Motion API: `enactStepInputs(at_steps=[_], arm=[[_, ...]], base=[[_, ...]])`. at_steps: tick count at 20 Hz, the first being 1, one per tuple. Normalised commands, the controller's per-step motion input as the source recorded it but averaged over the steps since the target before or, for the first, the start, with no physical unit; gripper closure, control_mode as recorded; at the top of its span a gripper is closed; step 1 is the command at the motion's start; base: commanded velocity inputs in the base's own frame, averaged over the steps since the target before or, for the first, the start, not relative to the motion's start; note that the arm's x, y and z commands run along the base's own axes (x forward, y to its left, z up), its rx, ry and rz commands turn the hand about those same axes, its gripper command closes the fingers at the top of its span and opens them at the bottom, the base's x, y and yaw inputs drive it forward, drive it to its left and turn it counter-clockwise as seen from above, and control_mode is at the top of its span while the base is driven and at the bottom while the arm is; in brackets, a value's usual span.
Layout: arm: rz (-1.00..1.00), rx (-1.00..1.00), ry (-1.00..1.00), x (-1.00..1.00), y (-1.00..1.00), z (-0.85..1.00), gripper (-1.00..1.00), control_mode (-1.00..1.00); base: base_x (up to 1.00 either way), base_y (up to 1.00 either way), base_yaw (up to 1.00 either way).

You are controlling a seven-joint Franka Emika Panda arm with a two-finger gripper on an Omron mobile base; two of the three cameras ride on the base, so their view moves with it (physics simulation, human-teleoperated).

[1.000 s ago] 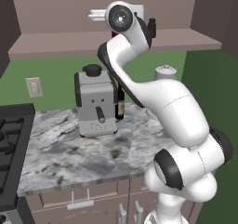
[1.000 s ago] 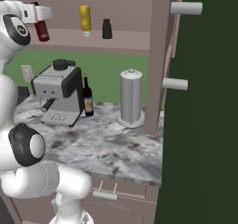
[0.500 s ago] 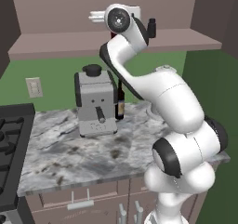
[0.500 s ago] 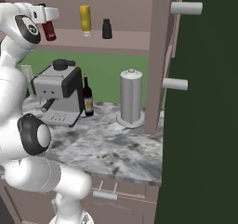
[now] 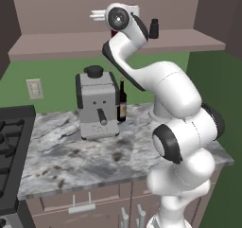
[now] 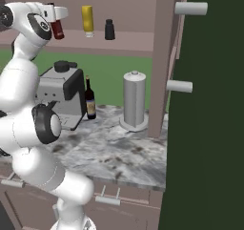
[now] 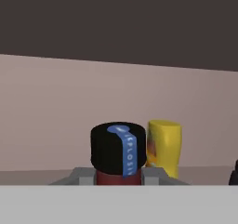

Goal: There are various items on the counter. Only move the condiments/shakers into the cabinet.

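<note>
My gripper (image 6: 55, 21) is up inside the cabinet (image 6: 119, 47), shut on the red sauce bottle (image 6: 57, 29), which stays upright at the left of the shelf. In the hand view its black cap (image 7: 117, 154) sits between my gripper's (image 7: 118, 176) grey fingers (image 7: 82, 176). I cannot tell whether its base touches the shelf board. The yellow bottle (image 6: 87, 20) (image 7: 163, 146) stands on the shelf just to its right. The black shaker (image 6: 109, 29) (image 5: 153, 28) stands further right.
On the marbled counter (image 6: 124, 152) stand a silver-grey coffee machine (image 5: 97, 104), a dark wine bottle (image 6: 89, 100) beside it, and a pale grey canister (image 6: 134, 100). A black stove top (image 5: 9, 142) lies at the left. The cabinet's side panel (image 6: 162, 57) rises at the right.
The arm has carried the red sauce bottle rightward along the shelf, closer to the yellow bottle. The jaws stayed shut on it.
</note>
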Motion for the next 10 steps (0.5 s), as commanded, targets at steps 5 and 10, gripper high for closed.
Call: enactStepInputs(at_steps=[5,10], arm=[[0.00,0.00,0.05,0.32,0.00,-0.21,1.00,-1.00],[0.00,0.00,0.05,0.33,0.00,-0.22,1.00,-1.00]], base=[[0.00,0.00,0.00],[0.00,0.00,0.00]])
